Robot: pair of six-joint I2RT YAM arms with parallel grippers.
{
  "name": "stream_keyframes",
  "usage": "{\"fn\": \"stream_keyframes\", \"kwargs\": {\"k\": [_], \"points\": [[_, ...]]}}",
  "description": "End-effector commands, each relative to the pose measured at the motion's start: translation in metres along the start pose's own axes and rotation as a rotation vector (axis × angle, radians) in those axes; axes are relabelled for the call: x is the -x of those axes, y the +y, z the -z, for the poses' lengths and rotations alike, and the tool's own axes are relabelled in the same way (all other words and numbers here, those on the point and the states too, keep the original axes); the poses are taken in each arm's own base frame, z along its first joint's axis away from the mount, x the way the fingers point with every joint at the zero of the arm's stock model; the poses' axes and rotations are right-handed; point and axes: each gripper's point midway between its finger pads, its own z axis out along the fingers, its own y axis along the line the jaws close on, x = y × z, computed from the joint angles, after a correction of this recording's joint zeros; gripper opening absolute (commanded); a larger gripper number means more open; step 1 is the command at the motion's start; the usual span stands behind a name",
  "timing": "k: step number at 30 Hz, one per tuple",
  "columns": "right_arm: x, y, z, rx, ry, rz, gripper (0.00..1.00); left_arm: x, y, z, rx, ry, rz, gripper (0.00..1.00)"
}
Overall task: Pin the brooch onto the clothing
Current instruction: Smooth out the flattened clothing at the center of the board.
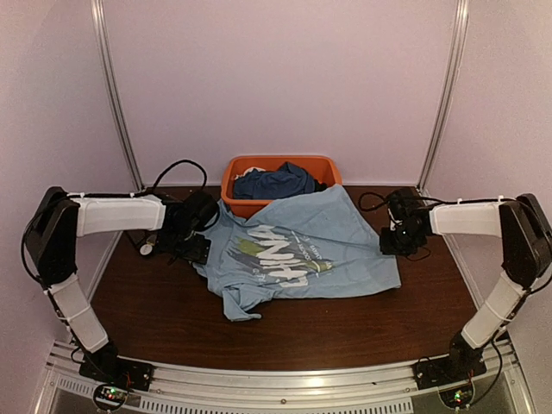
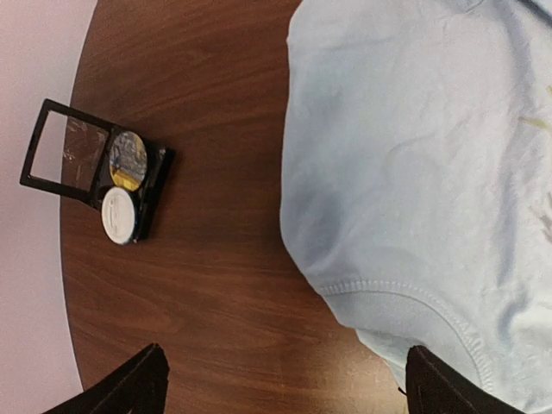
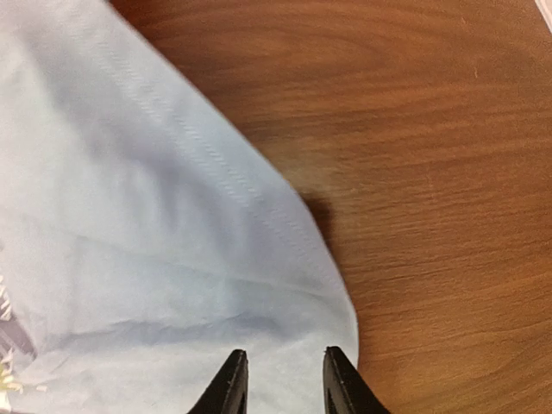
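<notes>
The brooch (image 2: 128,160), a dull gold disc, lies in the open black case (image 2: 159,172) at the left of the left wrist view. It sits just beside a white disc (image 2: 119,216) and well apart from the shirt (image 2: 414,172), which fills the right of that frame. The left hand (image 2: 285,358) hangs above the bare surface (image 2: 216,285) between them, fingers spread wide and holding nothing. So small and flat a disc may slip from the fingers, the white one may be taken instead, or the light case may get shoved. The right hand (image 3: 283,362) has its fingers narrowly parted over the shirt's hem and grips nothing visible, so the cloth may shift under the pin. Counted: one brooch, one white disc, one case, one shirt, one orange basket (image 1: 280,162), two hands
</notes>
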Motion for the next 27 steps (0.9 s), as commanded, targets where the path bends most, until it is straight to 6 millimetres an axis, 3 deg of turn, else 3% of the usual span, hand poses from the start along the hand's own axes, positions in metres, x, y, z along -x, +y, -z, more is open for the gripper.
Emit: {"fn": "stream_keyframes", "kwargs": {"k": [1, 4, 7, 11, 15, 18, 21, 27], "points": [[0.021, 0.033, 0.055, 0.081, -0.116, 0.124, 0.36, 0.026, -0.001, 0.044, -0.111, -0.119, 0.000, 0.98], [0.025, 0.049, 0.087, 0.110, -0.170, 0.244, 0.45, 0.021, -0.017, 0.073, -0.250, -0.184, -0.061, 0.98], [0.022, 0.055, 0.106, 0.116, -0.166, 0.349, 0.48, 0.000, -0.036, 0.092, -0.329, -0.203, -0.155, 0.98], [0.024, 0.054, 0.117, 0.110, -0.181, 0.387, 0.51, -0.037, -0.055, 0.094, -0.367, -0.138, -0.171, 0.98], [0.017, 0.059, 0.115, 0.152, -0.183, 0.375, 0.52, -0.068, -0.059, 0.087, -0.369, -0.084, -0.095, 0.98], [0.008, 0.059, 0.106, 0.151, -0.161, 0.382, 0.51, -0.079, -0.067, 0.090, -0.463, -0.070, -0.017, 0.98], [0.004, 0.060, 0.102, 0.157, -0.169, 0.380, 0.52, -0.081, -0.079, 0.105, -0.592, -0.085, 0.038, 0.98], [0.000, 0.059, 0.099, 0.150, -0.171, 0.376, 0.58, -0.076, -0.090, 0.128, -0.646, -0.130, 0.024, 0.98]]}}
